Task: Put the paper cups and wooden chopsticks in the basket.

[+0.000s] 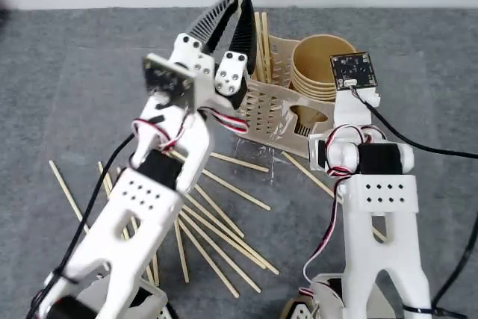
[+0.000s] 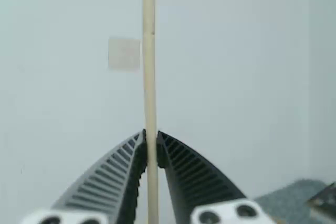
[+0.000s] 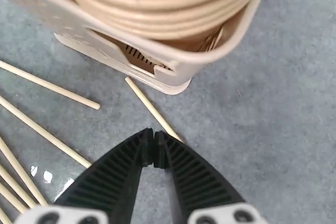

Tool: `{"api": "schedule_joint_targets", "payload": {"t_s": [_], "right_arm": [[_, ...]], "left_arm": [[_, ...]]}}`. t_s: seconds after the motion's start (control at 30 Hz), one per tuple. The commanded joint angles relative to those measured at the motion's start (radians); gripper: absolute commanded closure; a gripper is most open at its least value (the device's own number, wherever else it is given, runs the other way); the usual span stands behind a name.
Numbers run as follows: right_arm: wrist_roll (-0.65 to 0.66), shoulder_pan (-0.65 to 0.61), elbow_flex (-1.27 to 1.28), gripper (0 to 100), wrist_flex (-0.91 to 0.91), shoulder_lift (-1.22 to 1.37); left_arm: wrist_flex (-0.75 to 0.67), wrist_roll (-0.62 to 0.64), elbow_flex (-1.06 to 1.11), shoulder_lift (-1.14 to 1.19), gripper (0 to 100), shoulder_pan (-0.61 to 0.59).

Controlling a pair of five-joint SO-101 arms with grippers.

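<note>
Grey table: left fingers clamp upright chopstick, top cut off; right fingers closed

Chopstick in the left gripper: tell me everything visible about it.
The chopstick is a thin, straight, pale wooden stick. It stands upright, clamped by the left gripper, with black ribbed fingers pressing it from both sides and a long stretch rising above them. It is held aloft at one end of the basket.
</note>
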Motion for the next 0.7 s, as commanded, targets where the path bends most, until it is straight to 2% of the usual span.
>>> {"api": "schedule_joint_targets", "payload": {"t_s": [0.0, 0.13, 0.4, 0.53, 0.67], "right_arm": [[-0.002, 0.008, 0.002, 99.1, -0.019, -0.038], [-0.002, 0.007, 0.002, 99.1, -0.019, -0.038], [-0.002, 0.004, 0.002, 99.1, -0.019, -0.033], [-0.002, 0.004, 0.002, 99.1, -0.019, -0.033], [-0.002, 0.004, 0.002, 99.1, -0.019, -0.031]], "left_arm": [[-0.058, 0.017, -0.038, 0.084, 99, 0.008], [-0.098, 0.015, -0.047, 0.169, 99, 0.008], [-0.089, 0.018, 0.010, 0.238, 97, 0.006], [-0.086, 0.109, 0.082, 0.147, 91, -0.028], [0.077, 0.144, 0.094, 0.015, 88, -0.072]]}}
